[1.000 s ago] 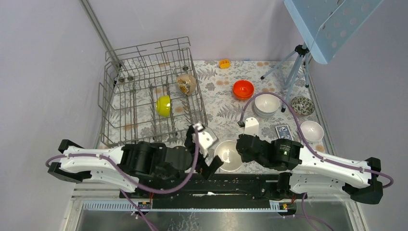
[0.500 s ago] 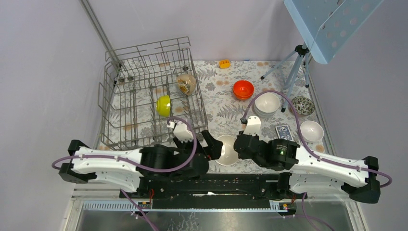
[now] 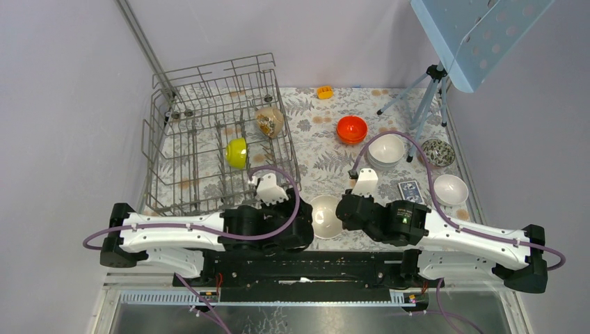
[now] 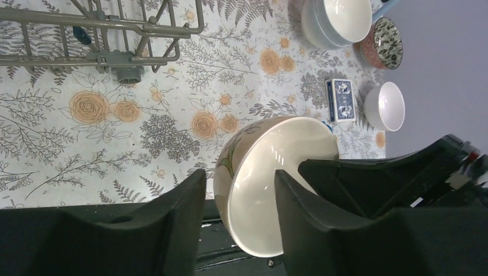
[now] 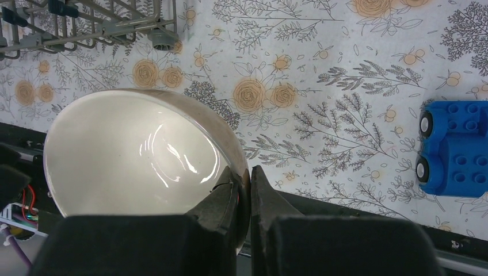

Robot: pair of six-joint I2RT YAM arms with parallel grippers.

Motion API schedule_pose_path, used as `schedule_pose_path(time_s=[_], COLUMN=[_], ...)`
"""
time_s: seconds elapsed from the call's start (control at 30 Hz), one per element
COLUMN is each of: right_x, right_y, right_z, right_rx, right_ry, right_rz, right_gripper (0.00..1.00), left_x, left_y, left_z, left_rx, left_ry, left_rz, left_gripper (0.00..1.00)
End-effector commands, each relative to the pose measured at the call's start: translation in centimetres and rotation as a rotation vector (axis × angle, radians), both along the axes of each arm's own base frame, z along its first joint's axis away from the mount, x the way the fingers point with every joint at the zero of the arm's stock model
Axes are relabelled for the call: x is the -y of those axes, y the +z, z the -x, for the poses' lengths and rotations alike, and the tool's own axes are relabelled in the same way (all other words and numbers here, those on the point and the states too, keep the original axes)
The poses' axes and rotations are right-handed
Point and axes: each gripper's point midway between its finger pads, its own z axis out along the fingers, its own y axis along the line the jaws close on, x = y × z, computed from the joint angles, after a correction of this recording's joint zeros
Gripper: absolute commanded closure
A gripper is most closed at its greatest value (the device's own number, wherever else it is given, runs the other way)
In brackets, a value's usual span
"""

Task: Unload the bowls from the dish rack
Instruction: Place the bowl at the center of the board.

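Observation:
A beige bowl (image 3: 325,217) hangs tilted on its side just above the near table edge, between the two arms. My right gripper (image 3: 346,211) (image 5: 247,172) is shut on its rim, one finger inside and one outside the bowl (image 5: 132,155). My left gripper (image 3: 306,220) (image 4: 239,178) straddles the opposite rim of the bowl (image 4: 270,167); its jaws stand apart, with a gap showing beside the outer wall. The dish rack (image 3: 156,149) stands at the far left. It holds a yellow-green bowl (image 3: 237,152) and a brown-speckled bowl (image 3: 269,121).
On the floral cloth to the right sit an orange-red bowl (image 3: 352,129), stacked white bowls (image 3: 386,149), a dark patterned bowl (image 3: 437,152), a white bowl (image 3: 451,188) and a blue toy car (image 3: 410,190) (image 5: 454,146). A tripod (image 3: 424,90) stands far right.
My left arm turned and came down from above the bowl and set its jaws over the rim, then narrowed them. The right gripper kept hold and carried the bowl slightly left.

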Motion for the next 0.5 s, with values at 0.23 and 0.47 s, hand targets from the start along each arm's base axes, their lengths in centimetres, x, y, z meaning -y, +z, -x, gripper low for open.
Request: schedule_pose_path(time_s=[0.23,0.47], right_x=[-0.8,-0.8], right_y=[3.1,2.9], right_z=[-0.2,0.2], right_rx=[0.011,-0.01], right_ry=[-0.049,-0.049], right_rz=[-0.129,-0.134], right_gripper=[1.0,1.0], left_x=[2.2,2.6], left_y=[-2.2,-4.3], left_z=[0.7,1.1], left_rx=[-0.031,-0.054], left_ry=[-0.074,-0.093], left_rz=[0.014,0.001], left_gripper=[0.68,0.68])
